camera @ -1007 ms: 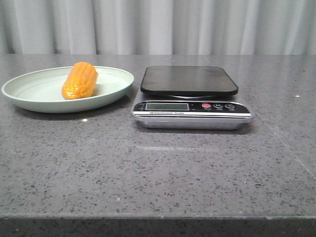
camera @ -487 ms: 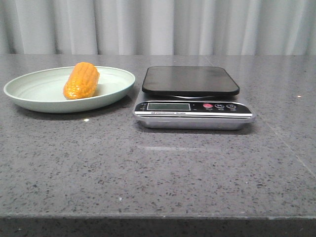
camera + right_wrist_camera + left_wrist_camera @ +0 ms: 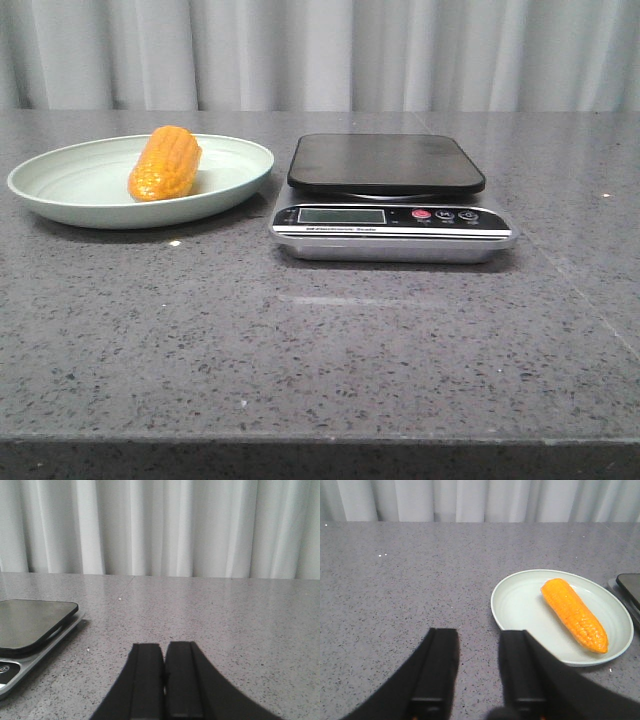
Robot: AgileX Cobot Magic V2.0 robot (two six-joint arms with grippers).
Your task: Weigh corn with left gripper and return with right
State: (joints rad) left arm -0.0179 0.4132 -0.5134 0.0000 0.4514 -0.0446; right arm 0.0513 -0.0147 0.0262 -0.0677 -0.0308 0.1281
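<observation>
Near the front edge: bare grey counter (image 3: 330, 350).
Left gripper (image 3: 477, 667): fingers parted, empty — short of the plate (image 3: 520, 605).
Right gripper (image 3: 164, 672): fingers pressed together.
Corn (image 3: 165, 162): lying on the plate, beside the scale (image 3: 390, 200).

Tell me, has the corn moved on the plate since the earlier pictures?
No. The corn lies at the same spot on the plate, equally far from the scale.

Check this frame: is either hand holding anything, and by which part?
Nothing is held. The left hand is open above bare table, short of the plate; the corn lies untouched on it. The right hand is shut and empty.
</observation>
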